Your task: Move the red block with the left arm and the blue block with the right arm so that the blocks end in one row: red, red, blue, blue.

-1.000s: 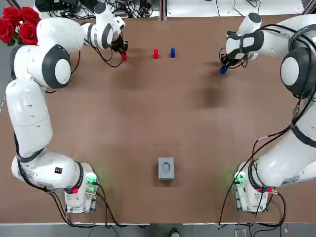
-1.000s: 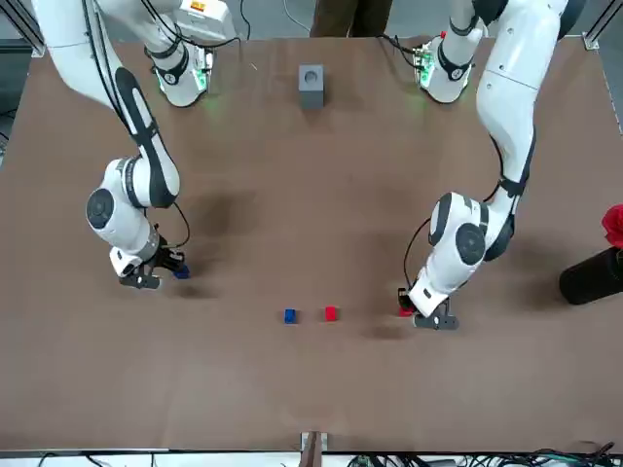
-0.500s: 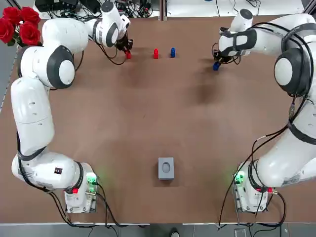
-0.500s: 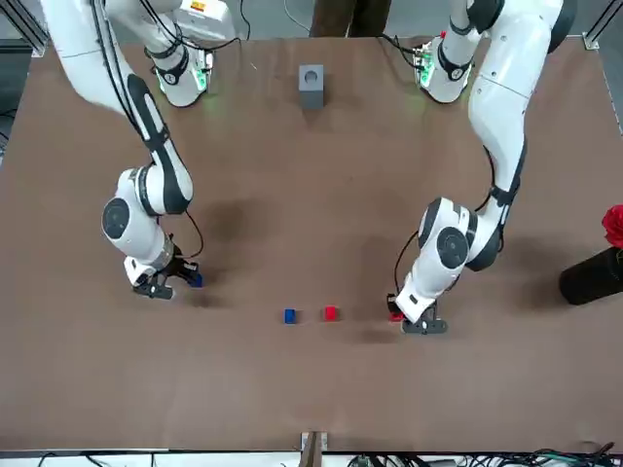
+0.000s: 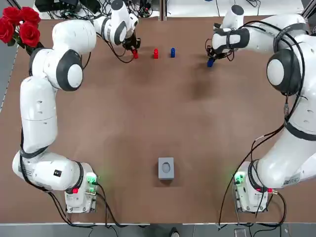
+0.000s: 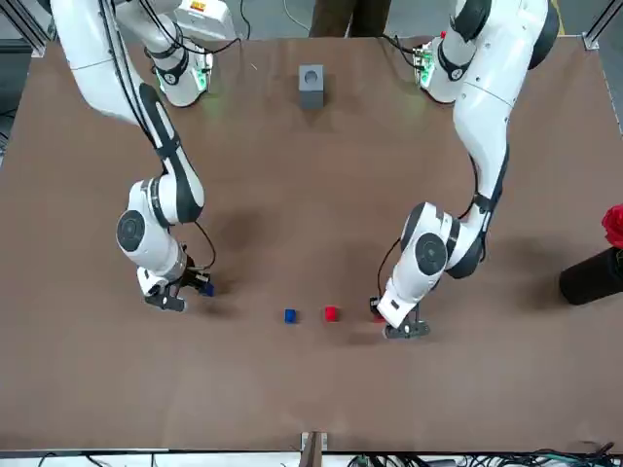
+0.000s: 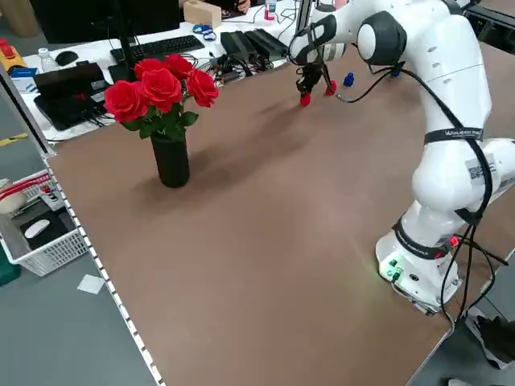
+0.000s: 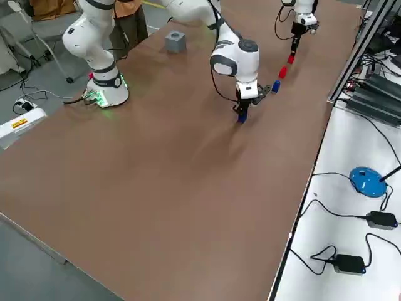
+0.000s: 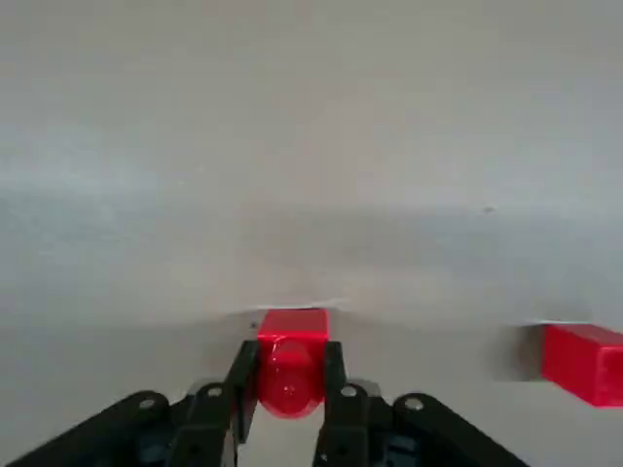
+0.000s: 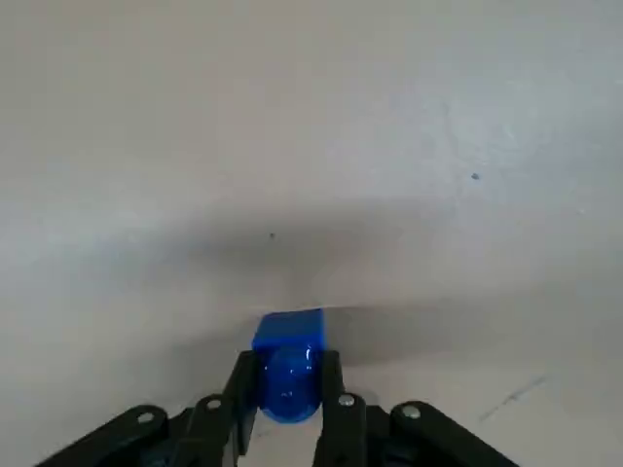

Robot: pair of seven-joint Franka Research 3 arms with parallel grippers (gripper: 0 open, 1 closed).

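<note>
You brought both inward: the left claw (image 5: 134, 51), pinching the held red block (image 9: 290, 342), neared the middle red block (image 5: 156, 53). The right claw (image 5: 211, 59), pinching the held blue block (image 10: 287, 341), was farther from the middle blue block (image 5: 172, 52).

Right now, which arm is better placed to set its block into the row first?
Left, likely. The left pincer has the held red block close beside the standing red block, nearly in line. The right pincer has the held blue block farther from the standing blue block and off the line.
</note>
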